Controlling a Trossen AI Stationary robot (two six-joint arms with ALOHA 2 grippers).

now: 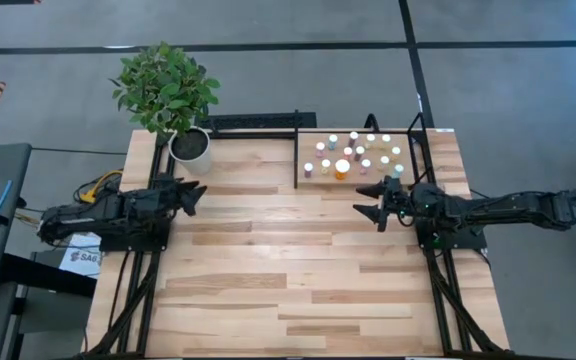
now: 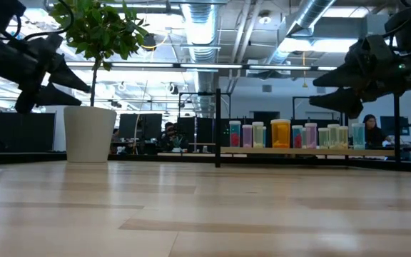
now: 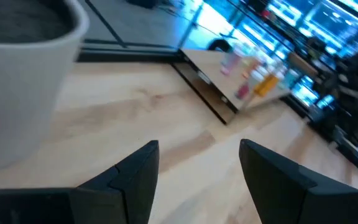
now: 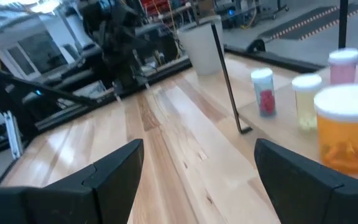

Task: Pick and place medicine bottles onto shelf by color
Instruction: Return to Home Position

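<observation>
Hovering above the table point(image 1: 268, 280), left gripper point(image 1: 198, 197) and right gripper point(image 1: 367, 205) (near the shelf point(image 1: 313, 141)) hold fingers spread.

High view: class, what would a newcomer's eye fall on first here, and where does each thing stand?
The medicine bottles, many-coloured with white caps, crowd the shelf at the far right of the table, a larger orange bottle at its near edge. A leafy plant in a white pot stands far left. The left gripper and right gripper hover open and empty, one at each side.
</observation>
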